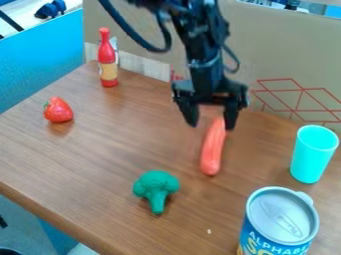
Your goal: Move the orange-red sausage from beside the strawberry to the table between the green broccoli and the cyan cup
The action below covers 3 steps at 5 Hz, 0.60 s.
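My open pincer hangs by the slim orange-red plastic sausage's far end; I'd centre it before squeezing.

Arm is cut off by the top edge. Can loses its btm to the lower edge; desk runs off btm & right. Pale item behind the red bottle is part hidden, ID unclear. Dk blue thing, upper left, is too blurred to ID. Dk round thing, btm left corner, is cut off. White speck, lower ctr, is too small to ID. Can't tell if claw touches the orange stick.
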### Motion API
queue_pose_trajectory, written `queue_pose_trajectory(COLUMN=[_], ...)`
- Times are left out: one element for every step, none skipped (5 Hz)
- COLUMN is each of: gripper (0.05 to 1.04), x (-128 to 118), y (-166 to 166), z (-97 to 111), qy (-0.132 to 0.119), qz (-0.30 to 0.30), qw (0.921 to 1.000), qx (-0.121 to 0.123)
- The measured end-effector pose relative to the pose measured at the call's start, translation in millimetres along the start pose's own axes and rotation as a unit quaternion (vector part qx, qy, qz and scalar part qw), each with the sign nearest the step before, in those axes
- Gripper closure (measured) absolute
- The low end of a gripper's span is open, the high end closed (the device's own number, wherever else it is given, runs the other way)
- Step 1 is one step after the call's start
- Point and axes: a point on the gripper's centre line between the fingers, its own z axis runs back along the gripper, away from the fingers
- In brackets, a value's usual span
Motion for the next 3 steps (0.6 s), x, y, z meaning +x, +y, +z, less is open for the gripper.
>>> queue_pose_trajectory(gripper=[0.081, 0.081, 0.081], x=[-6.6, -27.4, -40.2], y=[15.4, 51.4, 102.4], z=[38.0, 76.8, 84.0], qy=[0.011, 0.086, 0.128], qz=[-0.043, -0.100, -0.115], qw=[0.9981, 0.9819, 0.9745], qx=[0.043, 0.136, 0.144])
